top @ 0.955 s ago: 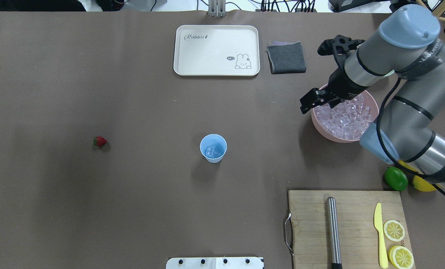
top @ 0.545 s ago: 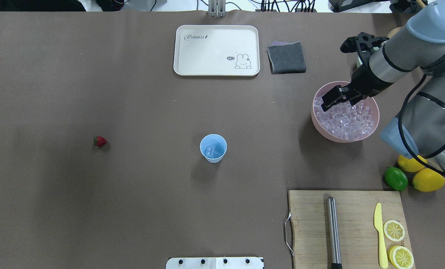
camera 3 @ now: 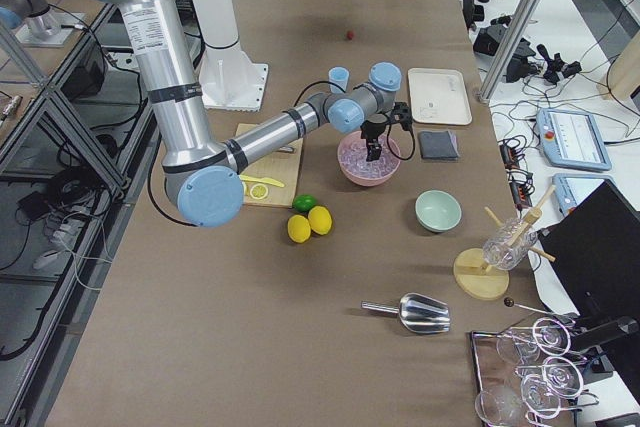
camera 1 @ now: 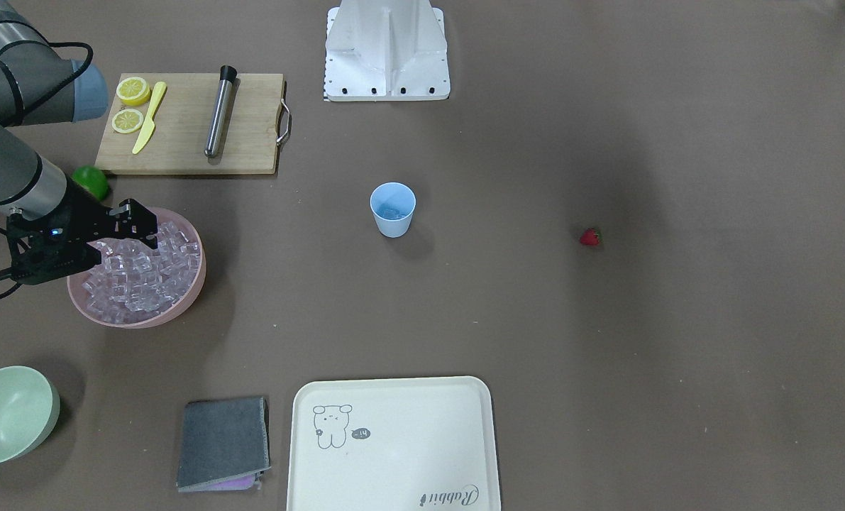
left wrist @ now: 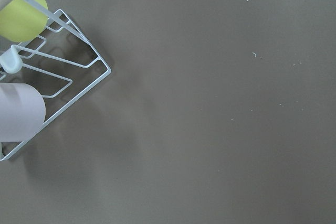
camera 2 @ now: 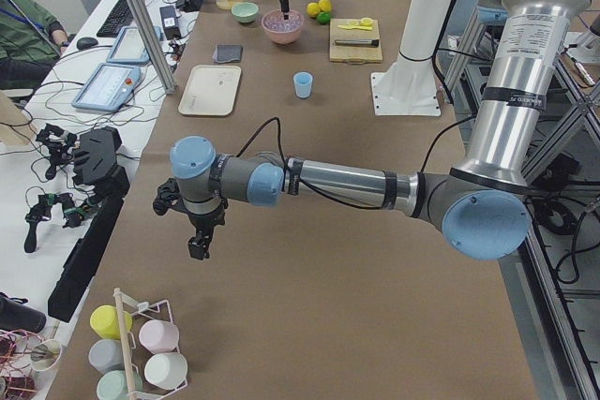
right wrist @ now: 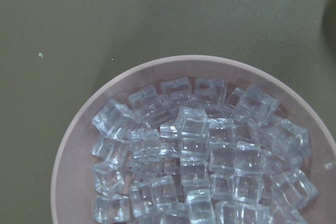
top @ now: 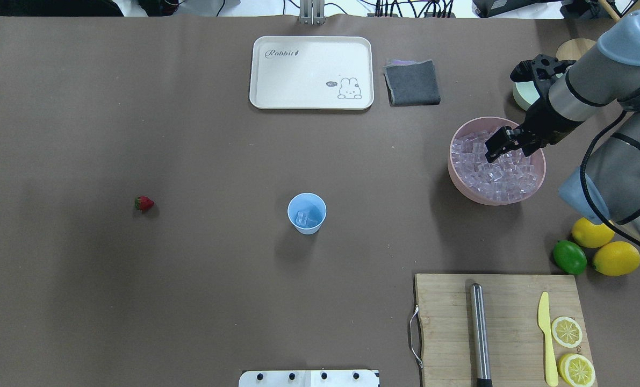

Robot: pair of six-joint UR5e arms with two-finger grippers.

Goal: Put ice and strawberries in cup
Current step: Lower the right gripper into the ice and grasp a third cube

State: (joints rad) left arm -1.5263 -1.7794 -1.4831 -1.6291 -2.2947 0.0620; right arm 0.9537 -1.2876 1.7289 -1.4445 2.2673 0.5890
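**Right claw** [top: 500, 146]: fingers apart, poised just above the ice [top: 494, 172] heaped in the pink bowl [top: 491, 202] on the robot's right. **Cup** [top: 307, 213]: light blue, upright at mid-worktop [top: 191, 134], well apart from the bowl, with a few clear cubes at its bottom. **Strawberry** [top: 144, 203]: lying alone on the worktop, well to the cup's left. **Left claw** [camera 2: 199, 248]: pointing down over bare worktop at the left end; whether it is wide or narrow cannot be told.

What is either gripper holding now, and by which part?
Nothing visible. The right gripper hovers, apparently open, above the clear ice cubes in the pink bowl; the left gripper cannot be judged.
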